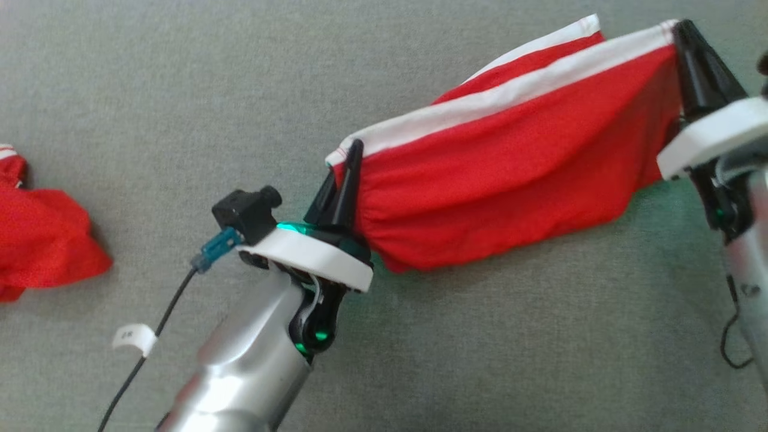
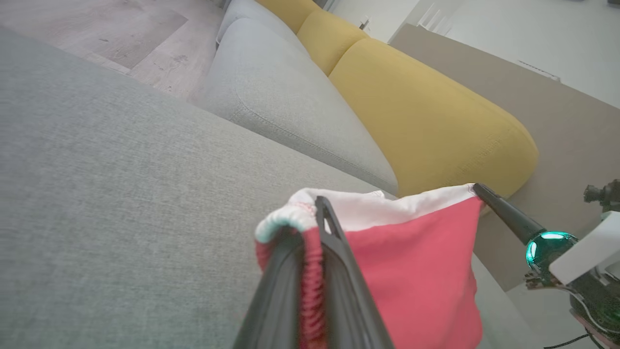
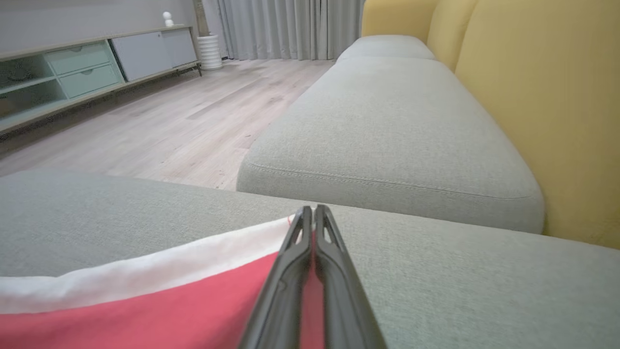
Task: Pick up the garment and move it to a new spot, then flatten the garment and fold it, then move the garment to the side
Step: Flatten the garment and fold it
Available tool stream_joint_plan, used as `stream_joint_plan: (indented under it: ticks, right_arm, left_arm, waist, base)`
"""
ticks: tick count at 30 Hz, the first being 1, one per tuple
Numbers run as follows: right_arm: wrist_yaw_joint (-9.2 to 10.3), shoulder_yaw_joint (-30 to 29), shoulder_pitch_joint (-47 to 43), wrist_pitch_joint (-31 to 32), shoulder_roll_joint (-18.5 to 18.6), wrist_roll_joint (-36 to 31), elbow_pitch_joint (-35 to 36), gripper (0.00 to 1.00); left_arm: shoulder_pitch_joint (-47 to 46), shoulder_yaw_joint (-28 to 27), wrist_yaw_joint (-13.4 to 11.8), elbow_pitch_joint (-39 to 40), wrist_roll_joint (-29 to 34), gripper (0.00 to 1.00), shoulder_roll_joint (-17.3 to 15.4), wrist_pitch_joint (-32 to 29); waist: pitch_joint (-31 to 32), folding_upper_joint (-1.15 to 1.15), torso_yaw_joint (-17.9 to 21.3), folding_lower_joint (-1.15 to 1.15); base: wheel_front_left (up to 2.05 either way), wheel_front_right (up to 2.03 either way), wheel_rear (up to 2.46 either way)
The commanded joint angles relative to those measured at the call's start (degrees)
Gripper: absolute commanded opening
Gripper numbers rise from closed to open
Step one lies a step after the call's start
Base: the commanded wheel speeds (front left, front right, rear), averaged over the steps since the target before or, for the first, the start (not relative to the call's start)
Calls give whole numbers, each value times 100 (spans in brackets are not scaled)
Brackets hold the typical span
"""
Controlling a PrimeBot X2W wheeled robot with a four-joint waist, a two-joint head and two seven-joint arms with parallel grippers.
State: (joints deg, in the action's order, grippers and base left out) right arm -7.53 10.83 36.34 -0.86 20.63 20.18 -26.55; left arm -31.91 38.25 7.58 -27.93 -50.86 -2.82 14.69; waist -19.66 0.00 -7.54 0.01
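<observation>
Left claw (image 1: 354, 149), right claw (image 1: 682, 29) (clamped) stretch garment (image 1: 510, 180).

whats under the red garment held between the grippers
Grey cushion shows around the red garment, pinched by the left gripper and right gripper. The patch directly beneath is covered by the cloth.

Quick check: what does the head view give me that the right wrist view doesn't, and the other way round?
Head view: the left gripper pinching one end of the garment, and a second red cloth crumpled at far left. Right wrist view: wood floor, a low cabinet, curtains, the yellow backrest. Both: the right gripper shut on the garment's white-banded end, over the grey cushion.
</observation>
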Motion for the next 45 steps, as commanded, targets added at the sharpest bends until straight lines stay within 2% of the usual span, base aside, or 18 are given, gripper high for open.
stream_joint_plan:
  ticks: [1,8,12,13,14,15,16,17,18,19,26,33,37,38,41,45]
  right_arm:
    - [4,163,200,-114,86,24,34,0]
    - [4,1033,1153,-645,144,111,-1253,0]
    - [4,1281,1505,-874,138,243,-1813,0]
    - [4,1352,1570,-920,123,291,-1925,0]
    - [4,1480,1619,-943,104,356,-2001,0]
    - [4,1624,1654,-966,104,432,-2060,0]
    - [4,1715,1692,-1009,120,509,-2130,0]
    - [4,1789,1718,-1055,122,598,-2198,14]
    - [4,1863,1727,-1102,117,693,-2257,28]
    - [4,1904,1735,-1154,119,773,-2326,99]
    - [4,2071,1285,-1407,93,1216,-2332,100]
    - [4,2065,322,-1412,81,1425,-2024,100]
    - [4,2073,-16,-1413,96,1620,-2095,100]
    - [4,2073,-16,-1413,96,1620,-2095,100]
    - [4,1997,-85,-1413,191,1755,-2232,100]
    - [4,1814,34,-1410,348,1819,-2631,100]
  left_arm:
    - [-226,-231,-9,96,7,0,-28,30]
    - [-464,-204,-9,-90,72,0,-9,30]
    - [-504,-164,-9,-101,37,0,-8,30]
    - [-510,-140,-9,-112,35,5,-7,30]
    - [-517,-115,-9,-125,38,15,-7,30]
    - [-521,-98,-9,-131,38,35,-7,30]
    - [-514,-86,-9,-146,36,44,-7,30]
    - [-495,-51,-9,-164,-3,63,-7,30]
    - [-477,-15,-9,-153,-72,95,-7,30]
    - [-459,-7,-9,-156,-121,100,-7,30]
    - [-92,-99,-22,-491,-16,100,-7,30]
    - [652,-94,-266,-718,305,100,-6,30]
    - [1040,-364,-604,-443,875,100,-8,30]
    - [1040,-364,-604,-443,875,100,-8,30]
    - [1360,-635,-1047,15,1585,100,-41,30]
    - [1819,-1009,-1438,846,2359,100,-28,30]
  waist:
    - [-93,0,-60,-1]
    - [-322,0,-153,-1]
    - [-383,0,-204,-1]
    - [-389,0,-214,-1]
    - [-395,0,-223,-1]
    - [-396,0,-231,-1]
    - [-392,0,-233,-1]
    - [-384,0,-234,-1]
    - [-365,0,-232,-1]
    - [-340,0,-232,-1]
    - [101,0,-161,-1]
    - [732,0,-101,-1]
    - [906,0,-193,-1]
    - [906,0,-193,-1]
    - [939,0,-340,-1]
    - [844,0,-629,-1]
  base:
    - [0,0,0]
    - [0,0,0]
    - [0,0,0]
    - [0,0,0]
    - [0,0,0]
    - [0,0,0]
    - [0,0,0]
    - [0,0,0]
    - [0,0,0]
    - [0,0,0]
    - [0,0,0]
    - [0,0,0]
    - [0,0,0]
    - [0,0,0]
    - [0,0,0]
    - [0,0,0]
